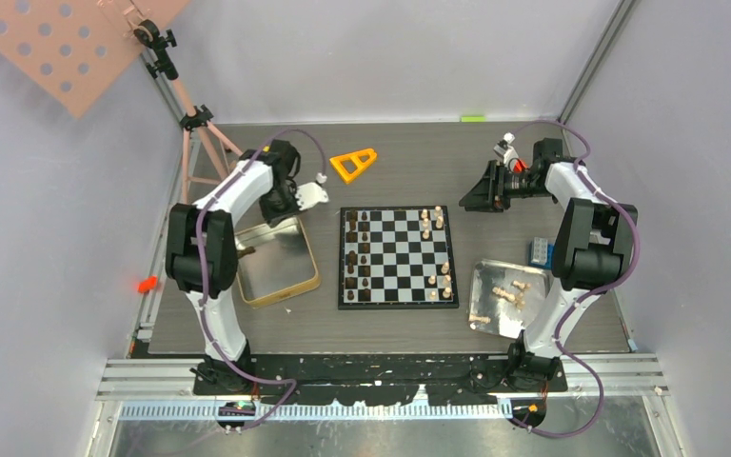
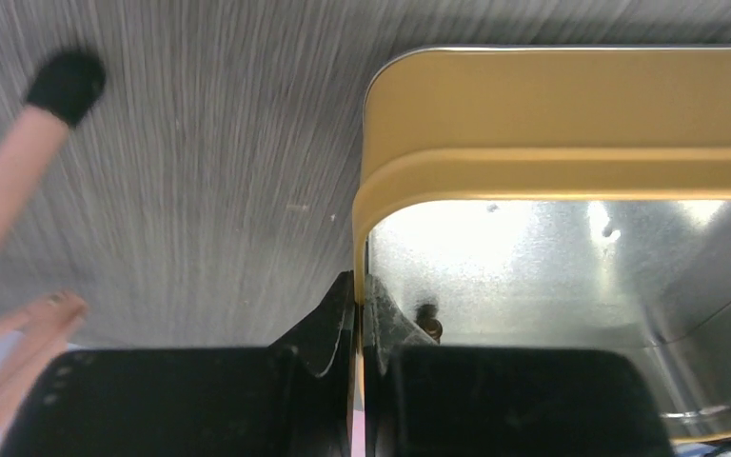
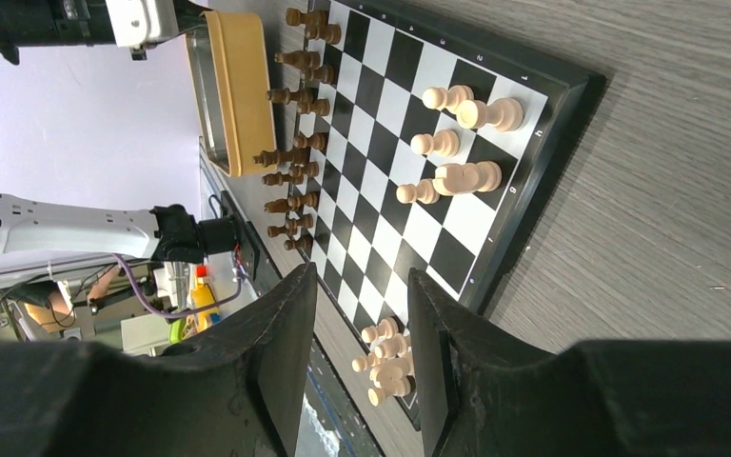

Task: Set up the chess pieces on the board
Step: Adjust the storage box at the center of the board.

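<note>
The left gripper (image 2: 357, 297) was closed on the thin wall of the round-cornered gold tin (image 2: 552, 105), one finger outside over the grained table (image 2: 200, 190), one over the shiny floor near a dark piece (image 2: 428, 322). The flat checkered board (image 1: 398, 257) held turned wooden dark pieces (image 1: 352, 257) along its left edge and pale pieces (image 1: 435, 224) along its right, with open squares between. The right gripper (image 3: 362, 281), jaws apart and empty, hung off the board's far right corner; other pale pieces lay in the steel tray (image 1: 490, 281).
</note>
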Robot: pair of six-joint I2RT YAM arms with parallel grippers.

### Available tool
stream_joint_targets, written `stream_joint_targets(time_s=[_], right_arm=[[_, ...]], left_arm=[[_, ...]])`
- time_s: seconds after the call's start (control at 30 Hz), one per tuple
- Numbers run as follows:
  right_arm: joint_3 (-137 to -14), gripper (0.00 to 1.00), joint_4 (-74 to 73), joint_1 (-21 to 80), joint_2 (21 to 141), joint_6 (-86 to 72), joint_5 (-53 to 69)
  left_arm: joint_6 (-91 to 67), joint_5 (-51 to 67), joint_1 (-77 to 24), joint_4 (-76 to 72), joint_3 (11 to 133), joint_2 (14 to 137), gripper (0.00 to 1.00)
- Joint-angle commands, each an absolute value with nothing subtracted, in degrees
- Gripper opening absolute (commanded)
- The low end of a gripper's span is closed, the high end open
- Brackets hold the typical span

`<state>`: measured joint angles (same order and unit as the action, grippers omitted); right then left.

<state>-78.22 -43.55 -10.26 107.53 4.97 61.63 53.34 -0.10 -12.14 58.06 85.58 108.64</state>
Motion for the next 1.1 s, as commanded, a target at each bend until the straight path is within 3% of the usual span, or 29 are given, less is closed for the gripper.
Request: stream_joint_targets(time_s=[0.0, 0.47, 0.8, 1.07], right_arm=[[-80.42, 0.46, -44.43, -10.46, 107.66, 6.53, 62.95], [-80.38, 0.46, -44.7, -10.51, 107.09, 6.52, 61.98], [-80.09, 0.46, -44.72, -10.47, 105.14, 6.5, 61.61], [-80.02, 0.46, -44.67, -10.46, 104.4, 6.5, 61.87]], left_arm=[[63.05, -1.89, -16.78, 58.34, 86.47, 106.35, 0.0], [63.13, -0.26, -18.61, 58.62, 88.61, 109.84, 0.15], [56.86, 2.84, -16.22, 55.19, 87.23, 104.42, 0.46], [52.54, 8.61, -9.46, 59.29, 80.65, 96.94, 0.46]])
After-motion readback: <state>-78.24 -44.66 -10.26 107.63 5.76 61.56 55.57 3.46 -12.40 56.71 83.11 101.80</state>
